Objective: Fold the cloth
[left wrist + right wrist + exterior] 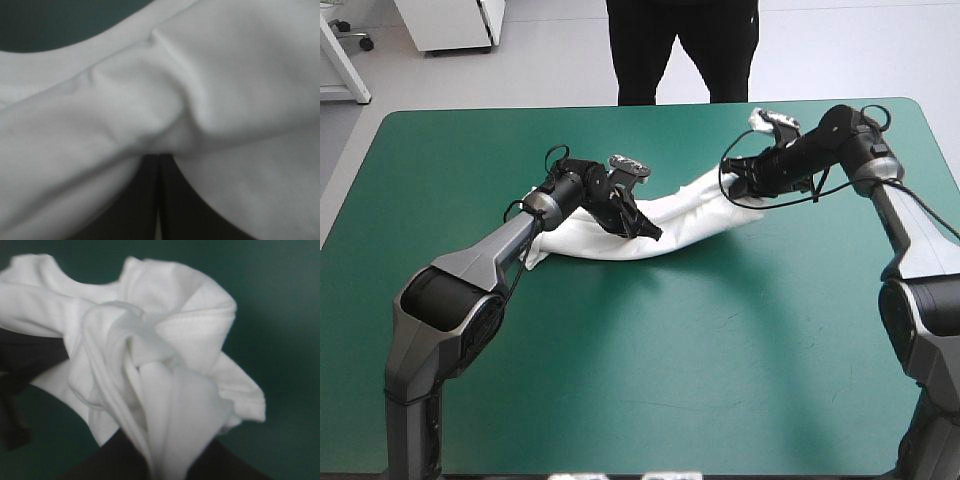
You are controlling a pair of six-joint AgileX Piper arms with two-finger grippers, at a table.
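The white T-shirt (670, 222) is stretched into a long twisted band across the far half of the teal-green table, between my two grippers. My left gripper (642, 228) pinches the band near its left part; in the left wrist view its black fingers (145, 200) meet under bunched white cloth (165, 100). My right gripper (738, 188) holds the band's right end. The right wrist view shows gathered folds and a hemmed edge of the T-shirt (165, 370) rising from between the black fingers (115, 460).
Teal-green cover (650, 380) lies bare across the near half of the table. The table's far edge (640, 108) runs just beyond the cloth.
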